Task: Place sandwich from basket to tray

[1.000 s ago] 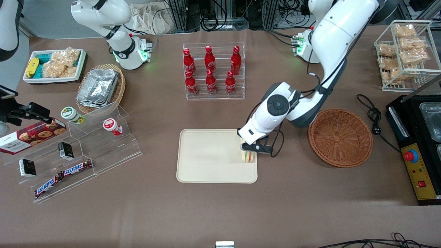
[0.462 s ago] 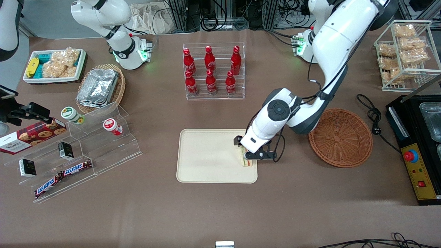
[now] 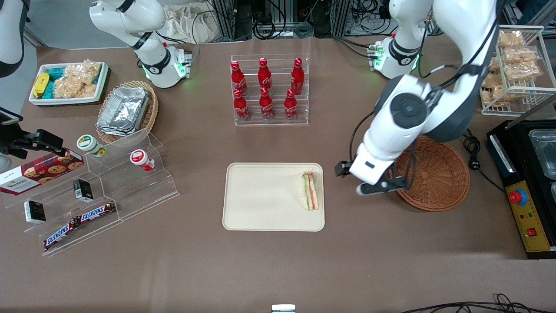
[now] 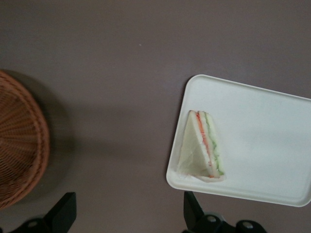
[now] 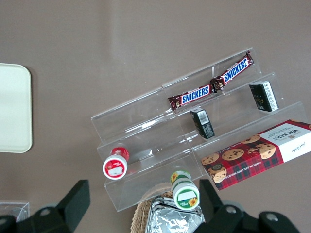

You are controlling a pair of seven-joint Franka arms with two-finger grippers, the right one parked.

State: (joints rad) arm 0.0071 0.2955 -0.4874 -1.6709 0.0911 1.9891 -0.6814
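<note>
I see the sandwich (image 3: pixel 310 190) lying on the tray (image 3: pixel 260 200), on its side by the rim nearest the basket (image 3: pixel 434 174), so I judge the placing done. My gripper (image 3: pixel 367 182) hangs above bare table between tray and basket, its jaws wide apart and holding nothing, both fingertips (image 4: pixel 63 213) framing open tabletop. The basket sits empty, which fits a finished transfer.
</note>
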